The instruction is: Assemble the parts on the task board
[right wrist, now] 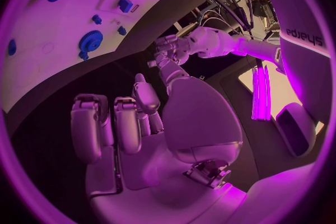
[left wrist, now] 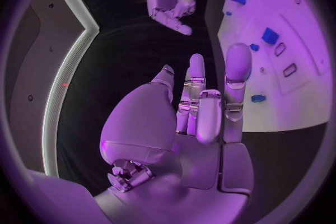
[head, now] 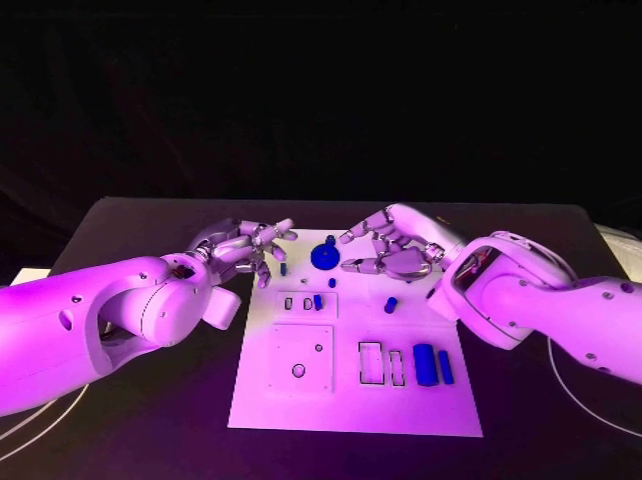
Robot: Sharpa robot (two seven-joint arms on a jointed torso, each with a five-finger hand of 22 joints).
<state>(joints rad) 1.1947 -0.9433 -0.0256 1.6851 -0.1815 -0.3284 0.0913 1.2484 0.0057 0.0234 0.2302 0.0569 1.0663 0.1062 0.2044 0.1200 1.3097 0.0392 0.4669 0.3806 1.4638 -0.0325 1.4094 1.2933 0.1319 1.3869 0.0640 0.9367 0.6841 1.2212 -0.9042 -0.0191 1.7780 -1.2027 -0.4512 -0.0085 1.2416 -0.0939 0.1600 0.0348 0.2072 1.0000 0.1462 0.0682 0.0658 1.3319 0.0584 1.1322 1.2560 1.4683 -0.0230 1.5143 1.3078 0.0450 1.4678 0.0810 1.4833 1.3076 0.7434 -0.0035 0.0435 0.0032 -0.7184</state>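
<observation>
The white task board [head: 408, 410] lies in the middle of the black table. On its far part sits a round blue gear [head: 324, 257], with small blue parts [head: 390, 304] nearer the middle and two long blue bars [head: 425, 362] at the near right. My left hand [head: 249, 245] hovers at the board's far left corner, fingers apart, holding nothing. My right hand [head: 393, 250] hovers over the far right part, just right of the gear, also empty. The left wrist view shows the left hand [left wrist: 203, 106] stretched out beside the board [left wrist: 294, 17]. The right wrist view shows the right hand [right wrist: 133, 123] empty, with the gear [right wrist: 90, 41] beyond it.
Several empty rectangular slots [head: 370, 362] and a raised square plate [head: 302, 358] mark the board's near half. Black table [head: 148, 430] surrounds the board on both sides. A white cable [head: 610, 420] curves on the table at the near right.
</observation>
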